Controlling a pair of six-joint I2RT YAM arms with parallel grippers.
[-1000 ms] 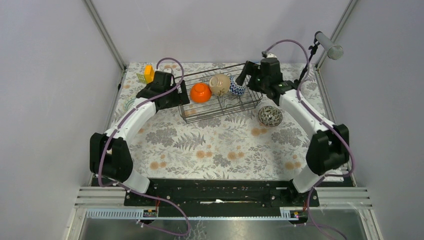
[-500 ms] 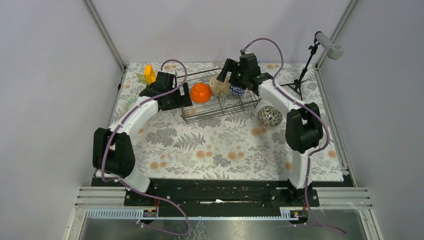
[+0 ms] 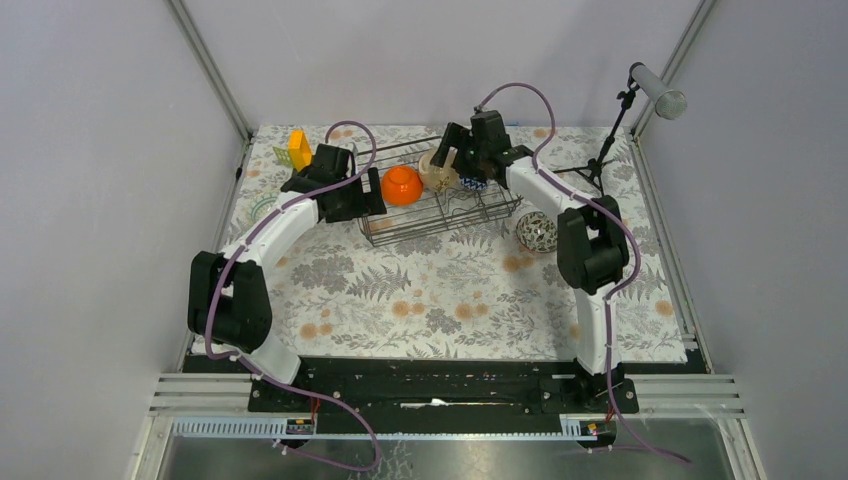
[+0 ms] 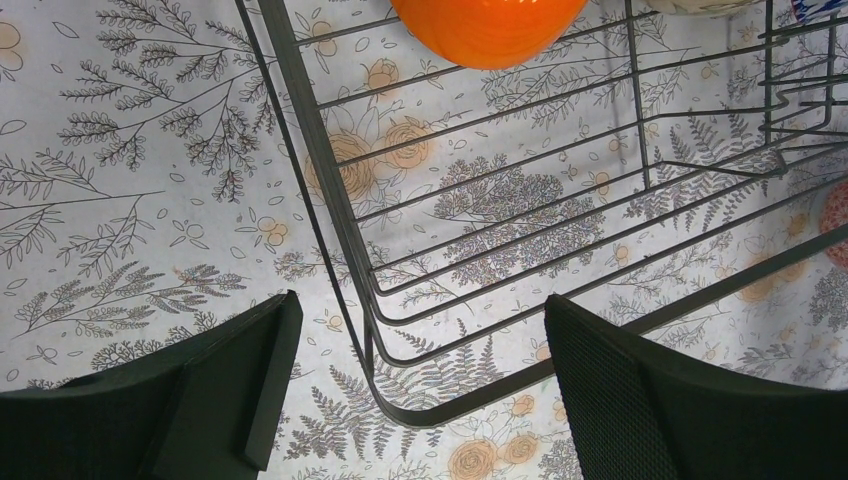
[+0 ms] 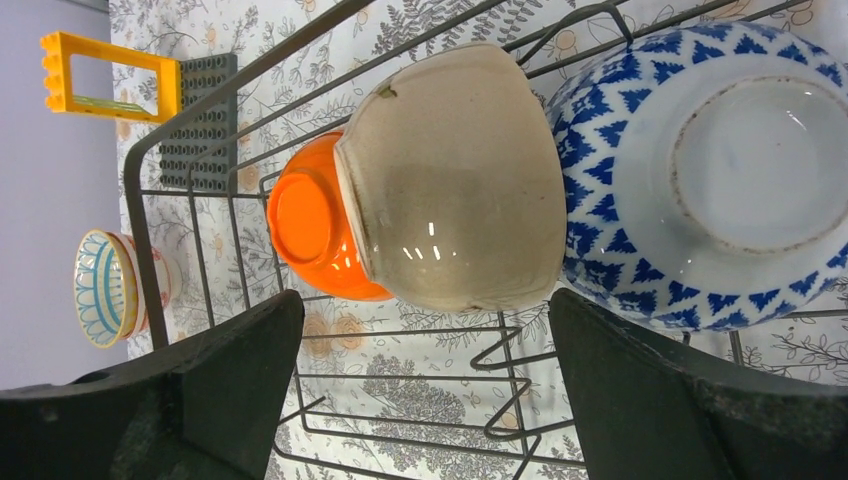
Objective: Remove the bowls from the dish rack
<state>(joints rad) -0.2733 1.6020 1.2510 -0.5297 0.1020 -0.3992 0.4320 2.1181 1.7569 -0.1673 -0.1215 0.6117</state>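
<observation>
The black wire dish rack (image 3: 430, 236) stands at the back middle of the table. It holds the orange bowl (image 3: 401, 185), the beige bowl (image 3: 437, 170) and the blue-white zigzag bowl (image 3: 474, 182), all on their sides. My right gripper (image 3: 450, 152) is open above the beige bowl (image 5: 450, 180), fingers either side, not touching; the orange bowl (image 5: 310, 225) and the zigzag bowl (image 5: 720, 170) flank it. My left gripper (image 4: 420, 390) is open and empty over the rack's near left corner (image 4: 400, 405), the orange bowl (image 4: 487, 25) ahead of it. The pink patterned bowl (image 3: 537, 231) sits on the table.
A bowl with blue and red lines (image 5: 105, 285) stands on the table outside the rack's left end. A yellow frame block (image 5: 110, 75) and a dark grey studded plate (image 5: 200, 120) lie at the back left. A microphone stand (image 3: 610, 140) is at the back right.
My right arm has swung left from the rack's right end to above the beige bowl, still open. The left arm has shifted only slightly.
</observation>
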